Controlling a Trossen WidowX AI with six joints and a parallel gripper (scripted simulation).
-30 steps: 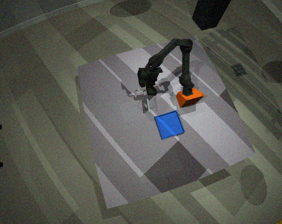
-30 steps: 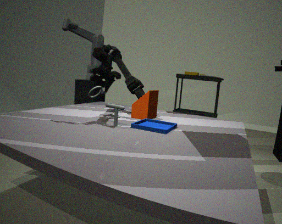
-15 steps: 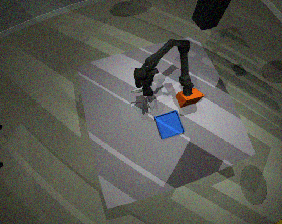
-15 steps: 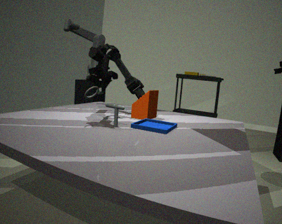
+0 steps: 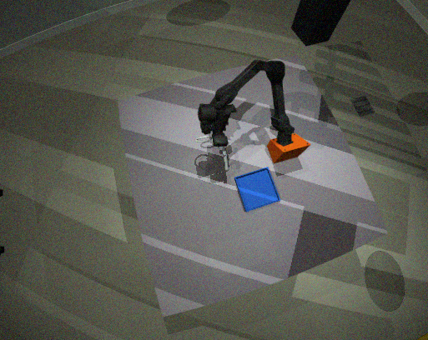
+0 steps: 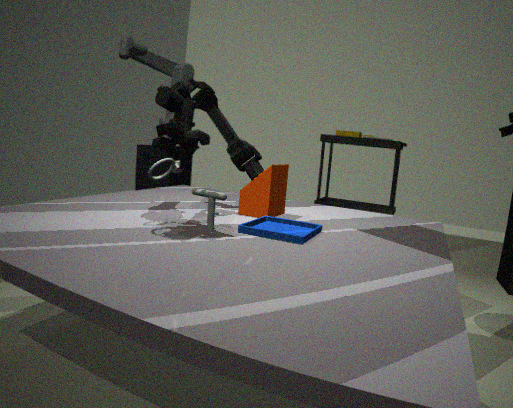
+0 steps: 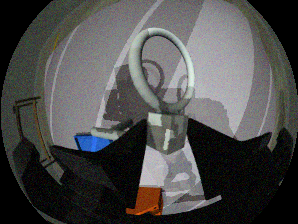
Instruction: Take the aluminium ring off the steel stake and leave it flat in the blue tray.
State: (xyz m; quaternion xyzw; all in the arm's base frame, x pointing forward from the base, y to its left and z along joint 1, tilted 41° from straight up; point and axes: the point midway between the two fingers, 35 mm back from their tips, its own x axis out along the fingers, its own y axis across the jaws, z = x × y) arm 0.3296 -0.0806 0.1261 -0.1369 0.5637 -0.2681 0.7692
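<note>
While the black arm (image 5: 241, 81) (image 6: 219, 117) arches up from its orange wedge base (image 5: 292, 151) (image 6: 279, 192), the pincer (image 6: 180, 162) (image 7: 166, 123) points down above the table (image 5: 220, 233) (image 6: 264, 280). Its fingers are partly open, closed on the ring's welded tab (image 7: 167, 132). The pale, round aluminium ring (image 5: 203, 140) (image 6: 156, 170) (image 7: 136, 62) juts from them, tilted in the air, off the T-shaped steel stake (image 5: 226, 160) (image 6: 211, 215) (image 7: 104, 133) and outside the blue tray (image 5: 258, 189) (image 6: 280, 230) (image 7: 92, 143).
</note>
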